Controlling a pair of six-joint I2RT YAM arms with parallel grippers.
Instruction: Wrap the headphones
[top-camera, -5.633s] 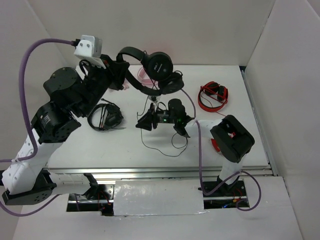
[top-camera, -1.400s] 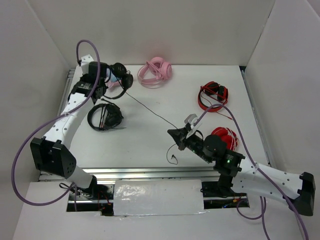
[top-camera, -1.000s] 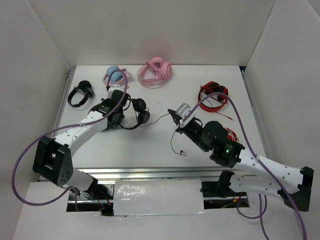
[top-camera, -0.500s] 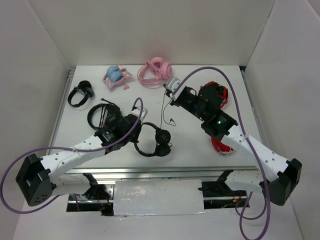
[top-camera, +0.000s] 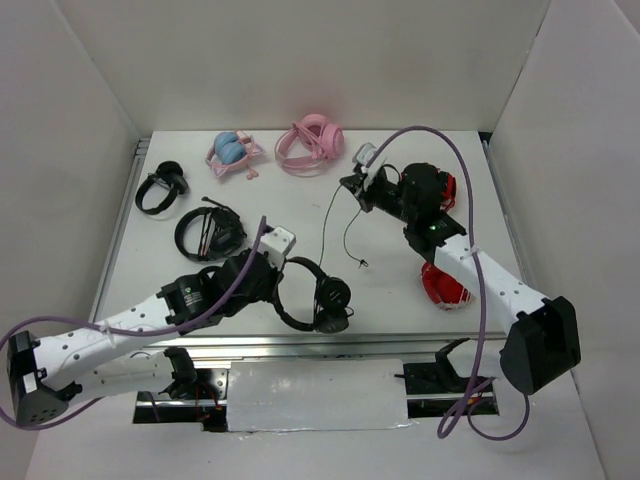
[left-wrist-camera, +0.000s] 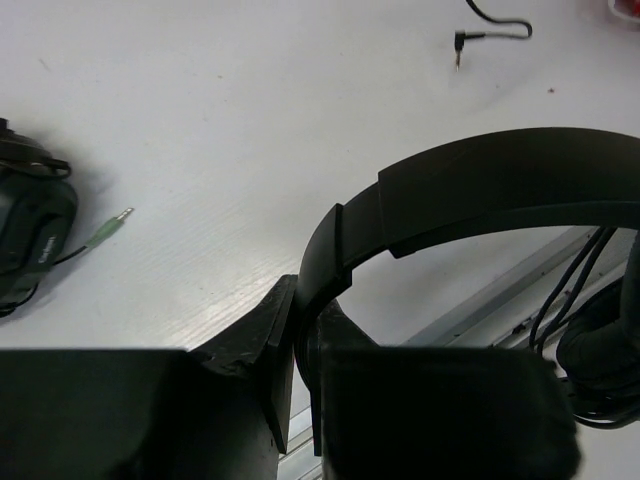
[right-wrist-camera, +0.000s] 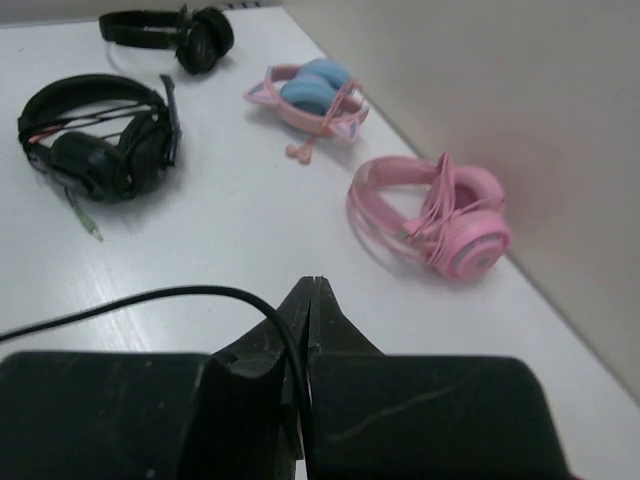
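Note:
The headphones (top-camera: 322, 296) are slim and black, held near the table's front edge. My left gripper (top-camera: 283, 272) is shut on their headband (left-wrist-camera: 480, 190), pinched between the jaws of the left gripper (left-wrist-camera: 300, 305). An earcup (left-wrist-camera: 605, 335) hangs at the right edge of the left wrist view. Their thin black cable (top-camera: 327, 222) runs up to my right gripper (top-camera: 353, 187), which is shut on the cable (right-wrist-camera: 150, 298) just behind the closed tips of the right gripper (right-wrist-camera: 313, 288). The cable's plug (top-camera: 363, 264) dangles free, and the plug (left-wrist-camera: 458, 40) also shows in the left wrist view.
A black headset with a microphone boom (top-camera: 210, 232) and a small black pair (top-camera: 160, 188) lie at the left. Blue-and-pink cat headphones (top-camera: 232, 152) and pink headphones (top-camera: 315, 143) lie at the back. Red headphones (top-camera: 441, 285) sit under the right arm.
My left gripper has carried the headphones from the far left to the near middle of the table. My right gripper has swung to the back with the cable and edged right.

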